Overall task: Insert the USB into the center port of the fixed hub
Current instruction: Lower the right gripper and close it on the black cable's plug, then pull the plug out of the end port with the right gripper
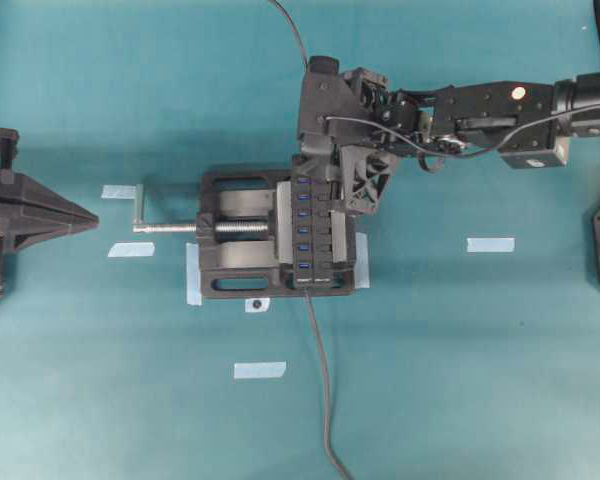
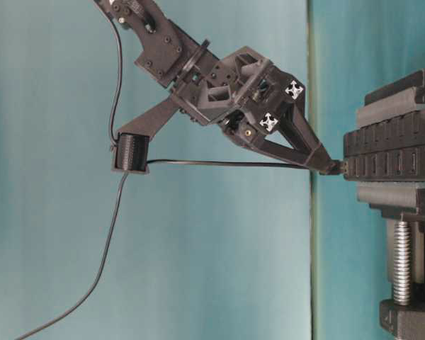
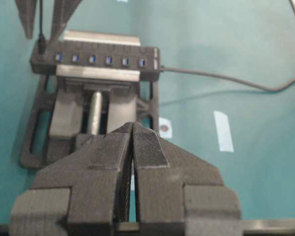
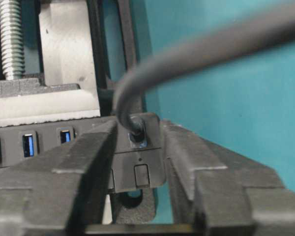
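- Finds the right fingers (image 4: 88, 157) set narrow, one on each side of the USB (image 4: 136, 129), with a slim gap showing on both sides in the right wrist view; holding nothing firmly as far as can be told.
- Places the USB at the end port of the fixed hub (image 1: 305, 240), on the side under the right arm, and not in the center port (image 3: 92, 59), which shows blue and unoccupied.
- Reads the straddling stance as preparation to pinch the plug by its sides, so as to draw it out and carry it along the row.
- Traces the cable (image 2: 219, 163) running straight back from the plug through a black guide on the arm, presumably to keep slack clear of the fingers.
- Notes the hub clamped in the vise (image 1: 240, 270), ports facing up, which keeps it from shifting under a pull or push.
- Notes the hub's own lead (image 1: 320, 380) trailing off the opposite end across the desk (image 1: 460, 380), well clear of the work.
- Finds the left fingers (image 3: 113, 162) pressed together and empty, parked well apart from the vise, facing its screw handle; judges this a standby posture.
- Judges the task unfinished: plug in the wrong port.
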`<state>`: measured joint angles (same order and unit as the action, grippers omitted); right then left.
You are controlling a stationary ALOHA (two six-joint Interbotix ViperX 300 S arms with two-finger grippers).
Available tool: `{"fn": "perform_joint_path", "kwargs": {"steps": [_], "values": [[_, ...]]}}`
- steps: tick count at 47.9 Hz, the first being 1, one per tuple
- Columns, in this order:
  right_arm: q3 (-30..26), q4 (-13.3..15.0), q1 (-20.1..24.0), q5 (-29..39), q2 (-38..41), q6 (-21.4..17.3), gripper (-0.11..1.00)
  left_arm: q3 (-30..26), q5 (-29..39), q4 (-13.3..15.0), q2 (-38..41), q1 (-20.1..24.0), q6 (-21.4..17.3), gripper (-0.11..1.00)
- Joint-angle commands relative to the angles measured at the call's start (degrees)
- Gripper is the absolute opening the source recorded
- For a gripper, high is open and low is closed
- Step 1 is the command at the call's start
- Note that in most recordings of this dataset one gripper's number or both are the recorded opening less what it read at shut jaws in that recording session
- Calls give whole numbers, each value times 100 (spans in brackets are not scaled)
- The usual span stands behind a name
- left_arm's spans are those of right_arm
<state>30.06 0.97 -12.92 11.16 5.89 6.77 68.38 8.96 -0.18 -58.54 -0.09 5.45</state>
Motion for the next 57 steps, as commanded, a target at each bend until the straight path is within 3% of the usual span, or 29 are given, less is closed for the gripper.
{"fn": "perform_joint_path", "kwargs": {"steps": [1, 15, 57], "values": [[-141, -18, -9, -53, -70, -9, 32, -62, -35, -9, 35, 0, 9, 0], [-149, -26, -9, -62, -88, -18, 11, -53, -35, -9, 26, 0, 9, 0], [-193, -35, -9, -9, -290, -26, 10, -26, -70, -9, 26, 0, 18, 0]]}}
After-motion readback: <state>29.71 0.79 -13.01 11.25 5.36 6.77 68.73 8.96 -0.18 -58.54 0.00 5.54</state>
